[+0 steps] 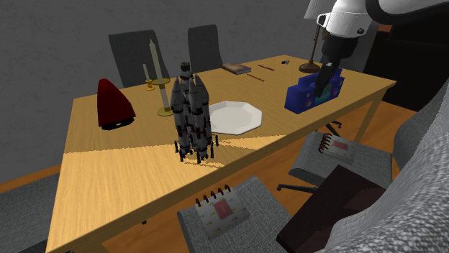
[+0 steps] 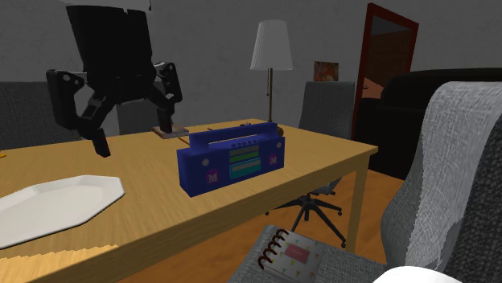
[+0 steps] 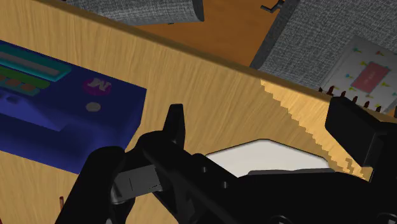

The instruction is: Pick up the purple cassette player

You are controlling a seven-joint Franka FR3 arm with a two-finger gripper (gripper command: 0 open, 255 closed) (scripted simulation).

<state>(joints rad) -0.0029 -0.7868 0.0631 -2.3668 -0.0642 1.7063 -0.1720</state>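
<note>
Bare tabletop (image 2: 157, 211) lies between cassette player (image 2: 232, 161) and plate (image 2: 56, 201); a lamp (image 2: 270, 48) stands behind.

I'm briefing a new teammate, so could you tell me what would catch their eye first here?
The black claw hangs open above the wooden table, beside a blue cassette player near the table's edge. In the shoulder view, a cluster of grey model rockets stands mid-table next to a white plate.

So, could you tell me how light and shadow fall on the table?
Shoulder view: the table is bright near the camera, shaded beyond a stair-stepped edge at the rocket models. Wrist view: that jagged edge crosses the wood beside the white plate; the blue cassette player lies in shade. Second exterior view: dim, one lit strip at the table's near edge.
</note>
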